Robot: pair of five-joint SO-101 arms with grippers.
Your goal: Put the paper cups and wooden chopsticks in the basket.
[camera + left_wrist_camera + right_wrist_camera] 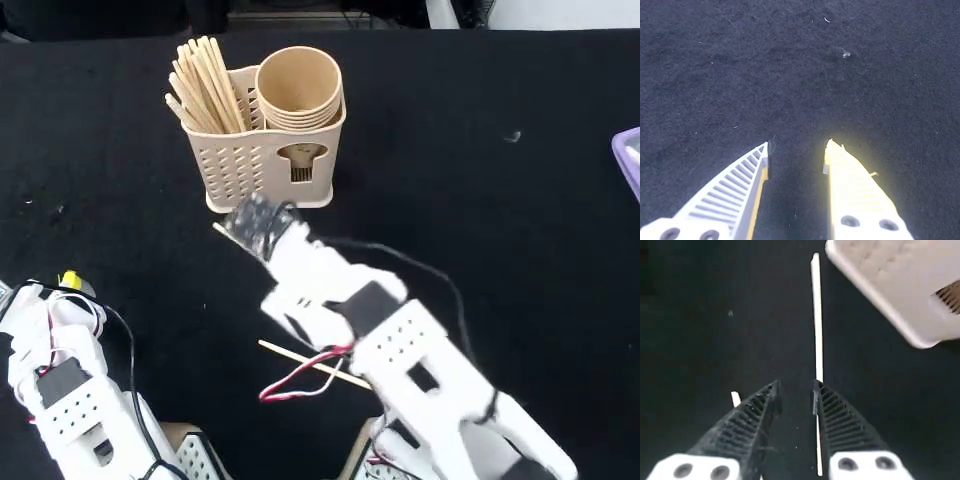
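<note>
I hold my right gripper (795,385) just beside the basket (262,165).
Its jaws stand apart beside one chopstick (816,315); the left gripper (797,145) is likewise apart.

My right end effector (795,385) hangs with jaws apart just in front of the basket (890,285), whose wall bars the way on one side, and a chopstick (816,315) lies along one finger on the worktop (700,315). On the other side the dark worktop gives room to pass. My left end effector (797,147), jaws apart, has open worktop ahead, well apart from the basket.
</note>
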